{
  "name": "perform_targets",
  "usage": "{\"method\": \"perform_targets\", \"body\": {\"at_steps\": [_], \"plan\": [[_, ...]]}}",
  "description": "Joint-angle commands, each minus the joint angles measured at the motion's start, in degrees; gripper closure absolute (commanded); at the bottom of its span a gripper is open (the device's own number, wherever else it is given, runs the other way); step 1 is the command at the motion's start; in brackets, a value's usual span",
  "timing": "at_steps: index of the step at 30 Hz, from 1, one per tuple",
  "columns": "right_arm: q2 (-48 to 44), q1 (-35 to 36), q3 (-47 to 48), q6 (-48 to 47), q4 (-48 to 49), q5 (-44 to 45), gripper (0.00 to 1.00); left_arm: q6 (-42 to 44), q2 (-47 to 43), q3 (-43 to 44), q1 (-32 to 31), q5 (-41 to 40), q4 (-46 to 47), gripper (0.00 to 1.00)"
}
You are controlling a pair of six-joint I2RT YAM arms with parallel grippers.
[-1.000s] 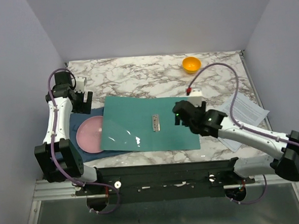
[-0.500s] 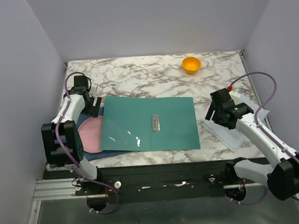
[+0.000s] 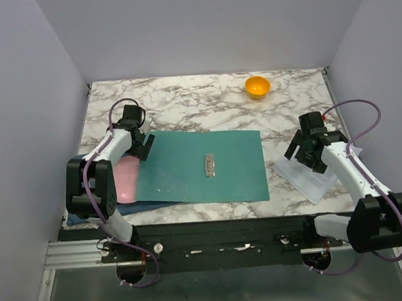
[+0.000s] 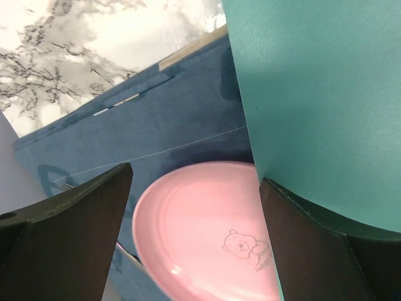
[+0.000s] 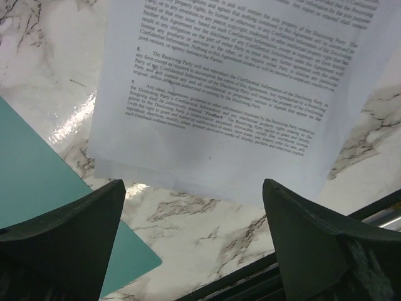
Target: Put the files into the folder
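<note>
Right of the open folder (image 3: 202, 165), I hover my right gripper (image 5: 193, 188), fingers spread, over the files (image 5: 213, 94) for pickup; left gripper (image 4: 195, 179), also spread, sits at its left edge.

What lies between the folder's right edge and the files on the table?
Only a narrow strip of bare marble table; nothing sits between the folder and the files. The top external and right wrist views both show it.

Pale lilac walls (image 3: 207, 27) close in far, left and right. A glossy grey-veined marble table (image 3: 184, 104) fills the space between them.
</note>
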Motion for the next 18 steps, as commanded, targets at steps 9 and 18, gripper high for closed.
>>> {"method": "perform_targets", "body": {"at_steps": [9,18], "plan": [[13.1,1.0,4.5,-3.7,7.9,-8.4,0.02,-2.3,-1.7,-3.0,-6.7,-1.8,0.4,0.01],[21.5,3.2,7.5,-4.0,9.3,-6.8,0.08,-1.1,-7.2,-2.7,-7.5,-5.7,-1.9,0.01]]}}
